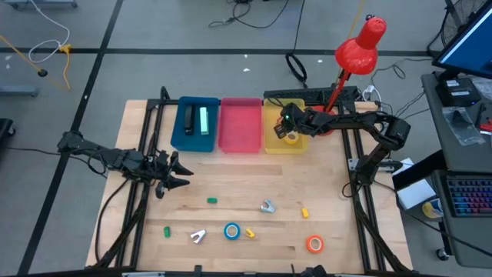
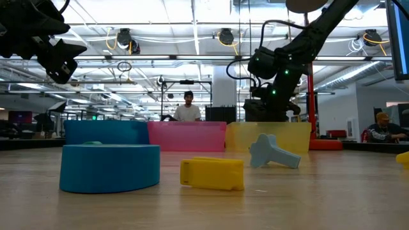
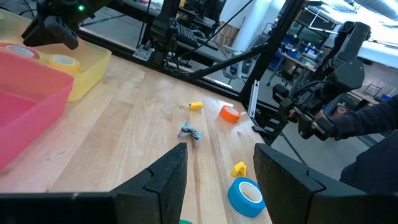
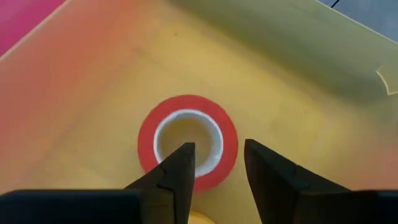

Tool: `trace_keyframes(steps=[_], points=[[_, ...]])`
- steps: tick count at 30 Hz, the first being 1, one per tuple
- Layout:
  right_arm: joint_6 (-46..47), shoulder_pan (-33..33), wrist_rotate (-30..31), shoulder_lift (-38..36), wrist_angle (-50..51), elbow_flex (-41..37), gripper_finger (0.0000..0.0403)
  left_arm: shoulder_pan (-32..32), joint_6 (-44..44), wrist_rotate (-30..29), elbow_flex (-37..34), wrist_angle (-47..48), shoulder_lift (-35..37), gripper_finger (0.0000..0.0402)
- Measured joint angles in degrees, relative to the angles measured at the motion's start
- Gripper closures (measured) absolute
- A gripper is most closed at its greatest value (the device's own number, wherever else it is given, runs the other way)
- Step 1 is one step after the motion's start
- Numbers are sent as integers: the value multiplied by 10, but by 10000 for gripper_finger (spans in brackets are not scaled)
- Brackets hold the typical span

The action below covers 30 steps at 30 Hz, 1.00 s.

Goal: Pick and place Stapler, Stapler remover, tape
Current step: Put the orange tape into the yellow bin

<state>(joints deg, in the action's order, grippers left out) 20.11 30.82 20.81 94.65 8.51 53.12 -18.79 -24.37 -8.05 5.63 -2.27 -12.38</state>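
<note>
My right gripper hangs open over the yellow bin, fingers pointing down. In the right wrist view a red tape roll lies flat on the bin floor, just beyond the open fingertips; a bit of yellow tape shows beside it. The blue bin holds a green stapler. My left gripper waits open above the table's left side. A blue tape roll, an orange tape roll and a grey staple remover lie on the table.
The pink bin stands between the blue and yellow bins. Small yellow pieces, green pieces and a white staple remover are scattered near the table's near edge. A red desk lamp stands to the right of the yellow bin.
</note>
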Motion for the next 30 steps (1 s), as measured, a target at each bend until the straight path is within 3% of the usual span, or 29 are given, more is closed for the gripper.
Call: trace_keyframes(steps=[8,18,24,30], points=[[0,-5,-2,-15,1,0,267,0,-1,0,0,0,0,215],[-18,-46,-95,-83,8,0,281,0,-3,0,0,-9,0,215],[-48,-101,-202,-153,66,0,288,0,-4,0,0,-9,0,215],[-36,-173,-338,-217,217,1,289,0,-4,0,0,-9,0,215]])
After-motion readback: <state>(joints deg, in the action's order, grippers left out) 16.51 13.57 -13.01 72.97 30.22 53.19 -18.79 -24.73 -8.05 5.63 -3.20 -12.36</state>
